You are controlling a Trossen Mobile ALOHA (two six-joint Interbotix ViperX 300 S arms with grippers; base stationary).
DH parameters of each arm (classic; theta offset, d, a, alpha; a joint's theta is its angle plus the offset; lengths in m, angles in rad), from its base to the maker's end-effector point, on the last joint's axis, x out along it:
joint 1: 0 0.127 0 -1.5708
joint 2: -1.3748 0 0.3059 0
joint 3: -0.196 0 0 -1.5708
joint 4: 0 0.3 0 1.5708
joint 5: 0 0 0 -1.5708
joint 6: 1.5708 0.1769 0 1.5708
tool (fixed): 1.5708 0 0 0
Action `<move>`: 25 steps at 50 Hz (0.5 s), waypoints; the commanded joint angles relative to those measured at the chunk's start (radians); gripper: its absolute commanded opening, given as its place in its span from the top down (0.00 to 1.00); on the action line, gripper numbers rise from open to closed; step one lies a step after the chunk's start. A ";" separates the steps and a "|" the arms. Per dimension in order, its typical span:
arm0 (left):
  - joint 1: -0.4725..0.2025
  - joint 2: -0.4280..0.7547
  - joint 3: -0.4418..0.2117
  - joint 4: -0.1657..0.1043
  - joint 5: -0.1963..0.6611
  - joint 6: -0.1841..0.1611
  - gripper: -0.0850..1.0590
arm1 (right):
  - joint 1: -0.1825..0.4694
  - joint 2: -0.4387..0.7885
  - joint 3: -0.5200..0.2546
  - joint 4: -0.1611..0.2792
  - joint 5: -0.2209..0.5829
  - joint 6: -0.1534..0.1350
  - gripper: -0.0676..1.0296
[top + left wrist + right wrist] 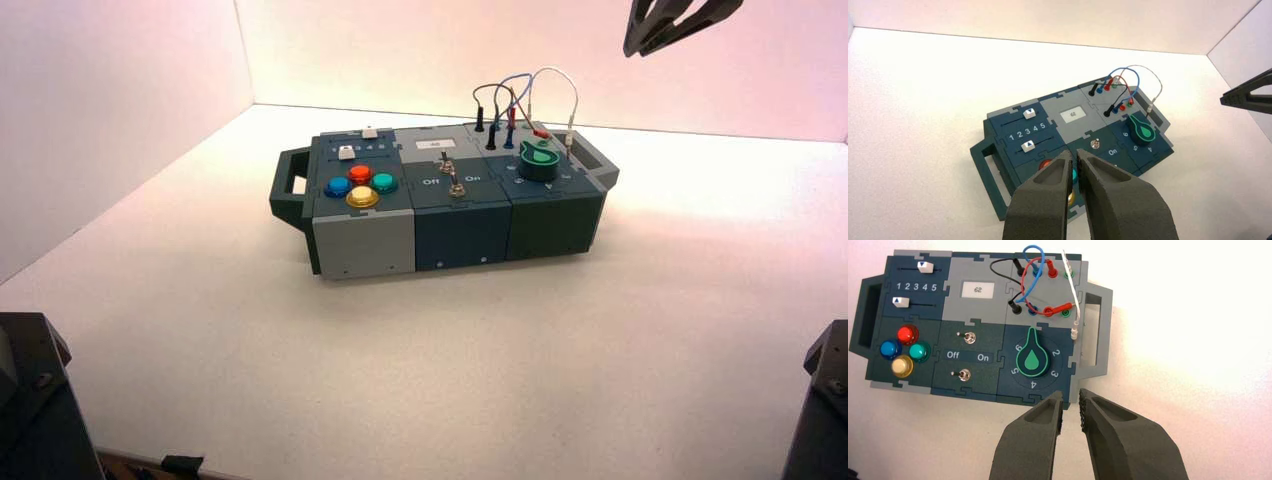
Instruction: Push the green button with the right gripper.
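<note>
- I see the box (440, 215) sitting on the worktop (420, 360), nearer its far edge.
- Four buttons, the green button (385, 182) among them, sit at the box's left end.
- Two switches (451, 176) stand mid-box.
- The knob (540, 160) sits at the right end, wires (520, 95) behind it.
- My right gripper (680, 22) hangs above the worktop near the box's right end.
</note>
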 commanded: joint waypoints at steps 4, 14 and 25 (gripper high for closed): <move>0.006 -0.002 -0.015 0.000 -0.006 -0.003 0.88 | -0.003 -0.012 -0.011 0.002 -0.006 -0.005 0.75; 0.006 -0.002 -0.018 0.000 -0.006 -0.002 0.88 | -0.003 -0.014 -0.015 0.002 -0.006 -0.006 0.75; 0.035 -0.008 -0.015 0.000 -0.006 -0.002 0.88 | 0.005 -0.020 -0.023 0.003 -0.005 -0.006 0.75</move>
